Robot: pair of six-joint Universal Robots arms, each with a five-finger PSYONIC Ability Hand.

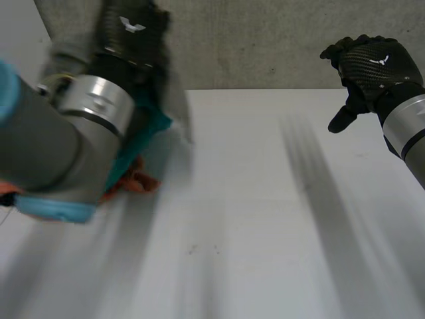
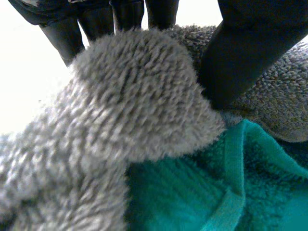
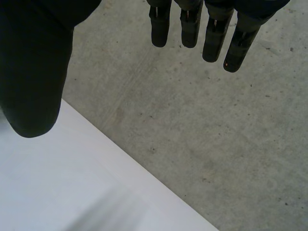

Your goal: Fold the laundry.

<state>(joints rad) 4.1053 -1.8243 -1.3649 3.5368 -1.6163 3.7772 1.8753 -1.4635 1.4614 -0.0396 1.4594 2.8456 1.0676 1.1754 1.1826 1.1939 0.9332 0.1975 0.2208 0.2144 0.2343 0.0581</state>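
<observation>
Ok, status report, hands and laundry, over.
Left hand pinching grey towel, teal towel beneath. Right hand open, empty, above table edge. Nothing in the way.

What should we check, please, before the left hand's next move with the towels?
1. Grip of left hand on grey towel: ok, pinched between thumb and fingers.
2. Separation of grey towel from teal towel: cannot tell; they lie against each other.
3. Empty right hand: ok, fingers straight.
4. Reach: not ok, right hand hangs over the far edge of the table, away from the towels.
5. Stray orange cloth: not ok, beside teal towel under the left arm.
</observation>
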